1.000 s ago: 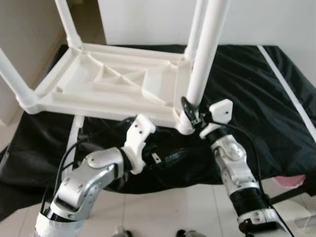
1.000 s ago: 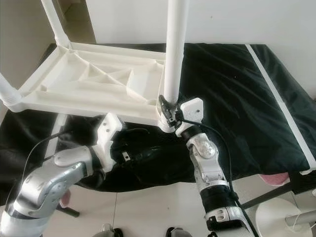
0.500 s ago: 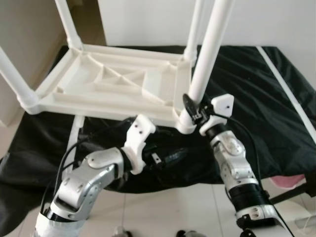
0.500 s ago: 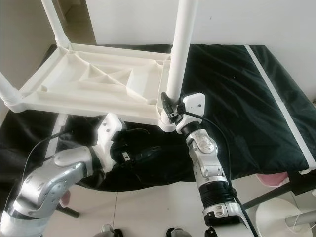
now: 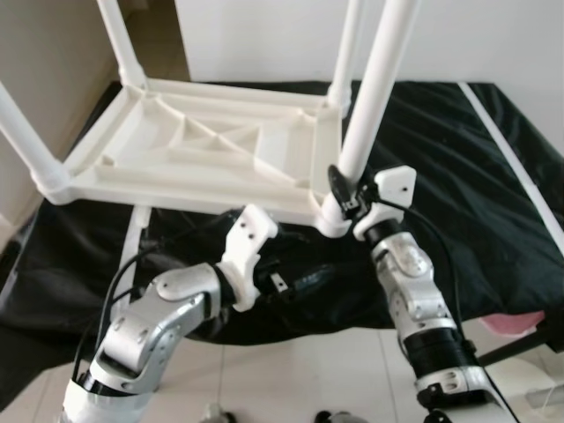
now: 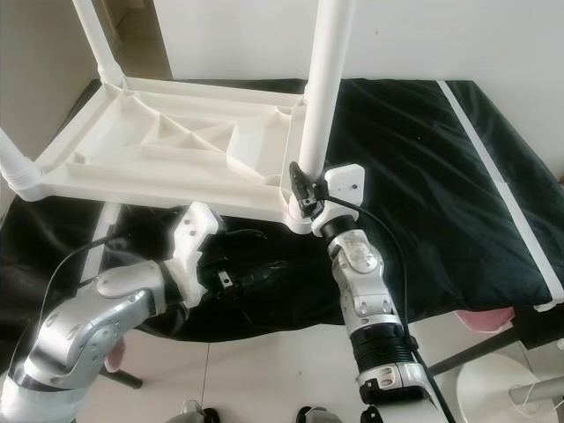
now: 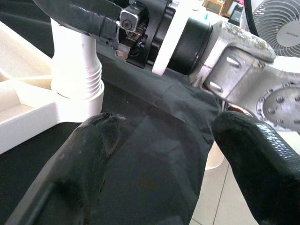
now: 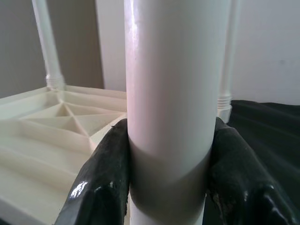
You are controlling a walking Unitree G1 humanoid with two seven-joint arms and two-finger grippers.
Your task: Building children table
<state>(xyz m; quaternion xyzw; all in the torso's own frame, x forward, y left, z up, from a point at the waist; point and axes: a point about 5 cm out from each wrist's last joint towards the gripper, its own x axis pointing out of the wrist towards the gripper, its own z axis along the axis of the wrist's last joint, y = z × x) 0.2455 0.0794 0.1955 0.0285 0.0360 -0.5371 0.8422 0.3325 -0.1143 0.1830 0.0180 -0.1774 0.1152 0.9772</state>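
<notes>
While the white tabletop (image 5: 203,154) lies upside down on the black sheet (image 6: 441,176), the right gripper (image 6: 303,189) clamps the near-right leg (image 6: 322,79) just above its socket (image 6: 296,218), both fingers (image 8: 101,180) pressed against the tube from either side. That leg leans slightly off vertical, so it appears to be partway seated, judging from the ribbed collar that the left wrist view shows above the corner boss. Three other legs stand at the remaining corners: far left (image 5: 119,44), near left (image 5: 26,145), far right (image 5: 348,48). The left gripper (image 7: 168,154) hovers low in front of the tabletop's near edge, over the sheet, its fingers spread apart and holding nothing. Risks noted: if the leg is pushed or turned while tilted, it may bind or cross-thread in the socket rather than seat squarely. The tabletop is not braced by the left gripper, so force on the leg could slide or tip the whole frame on the loose sheet. The smooth tube may also slip within the grip under torque.
</notes>
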